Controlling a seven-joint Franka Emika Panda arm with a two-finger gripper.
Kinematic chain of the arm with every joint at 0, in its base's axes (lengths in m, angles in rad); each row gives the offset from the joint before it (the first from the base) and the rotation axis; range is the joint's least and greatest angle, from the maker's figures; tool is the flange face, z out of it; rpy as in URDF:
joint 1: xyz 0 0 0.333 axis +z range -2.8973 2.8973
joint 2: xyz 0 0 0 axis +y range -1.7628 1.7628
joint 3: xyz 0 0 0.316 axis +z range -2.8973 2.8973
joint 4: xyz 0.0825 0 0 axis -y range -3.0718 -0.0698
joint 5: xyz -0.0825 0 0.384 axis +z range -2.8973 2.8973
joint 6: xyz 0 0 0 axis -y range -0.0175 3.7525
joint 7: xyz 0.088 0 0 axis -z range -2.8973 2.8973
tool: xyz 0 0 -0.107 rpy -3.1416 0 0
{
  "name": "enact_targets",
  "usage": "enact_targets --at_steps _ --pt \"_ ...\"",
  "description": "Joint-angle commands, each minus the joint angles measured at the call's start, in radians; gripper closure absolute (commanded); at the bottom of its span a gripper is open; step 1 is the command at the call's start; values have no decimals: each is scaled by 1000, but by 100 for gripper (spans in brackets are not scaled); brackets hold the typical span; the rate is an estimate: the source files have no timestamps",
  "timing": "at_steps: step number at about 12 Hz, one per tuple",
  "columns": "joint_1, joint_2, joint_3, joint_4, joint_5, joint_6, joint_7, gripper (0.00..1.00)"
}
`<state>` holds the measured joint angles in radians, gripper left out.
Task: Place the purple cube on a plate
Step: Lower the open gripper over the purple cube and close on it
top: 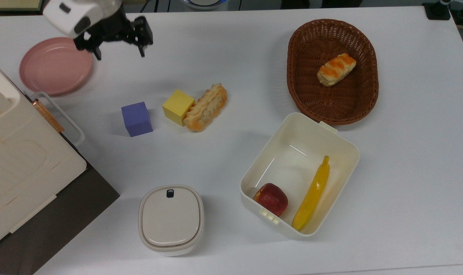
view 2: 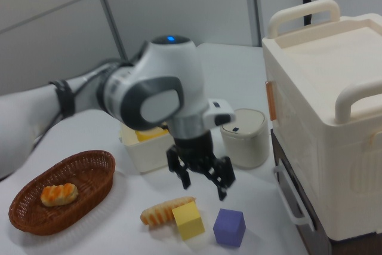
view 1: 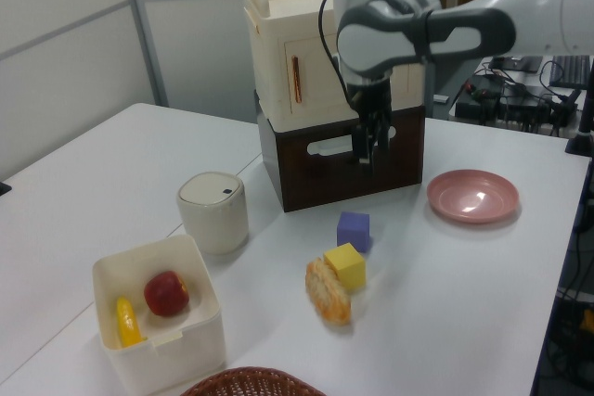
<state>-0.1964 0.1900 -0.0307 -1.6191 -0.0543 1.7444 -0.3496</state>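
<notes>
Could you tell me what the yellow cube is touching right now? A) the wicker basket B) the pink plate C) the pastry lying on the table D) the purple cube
C: in the top view the yellow cube sits flush against the pastry on the table, while the purple cube stands apart from it with bare table between them.

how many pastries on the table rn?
2: one pastry touching the yellow cube mid-table, the other inside the wicker basket. None look hidden.
</notes>
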Motion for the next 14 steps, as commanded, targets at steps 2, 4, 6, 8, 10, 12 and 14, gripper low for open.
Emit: enact_targets --at_steps 2,4,6,8,10,12,14 --pt "-23 72 -1 -34 -18 107 -46 0" --pt "-26 107 -1 -38 -18 133 -54 0" --pt "-34 133 -1 -38 -18 159 -54 0" --pt "-35 173 -1 -38 -19 207 -54 0" --pt "-34 190 -1 -38 -19 230 -54 0" --pt "-34 192 0 -39 -21 231 -55 0" --pt "-34 203 0 -39 -30 234 -55 0"
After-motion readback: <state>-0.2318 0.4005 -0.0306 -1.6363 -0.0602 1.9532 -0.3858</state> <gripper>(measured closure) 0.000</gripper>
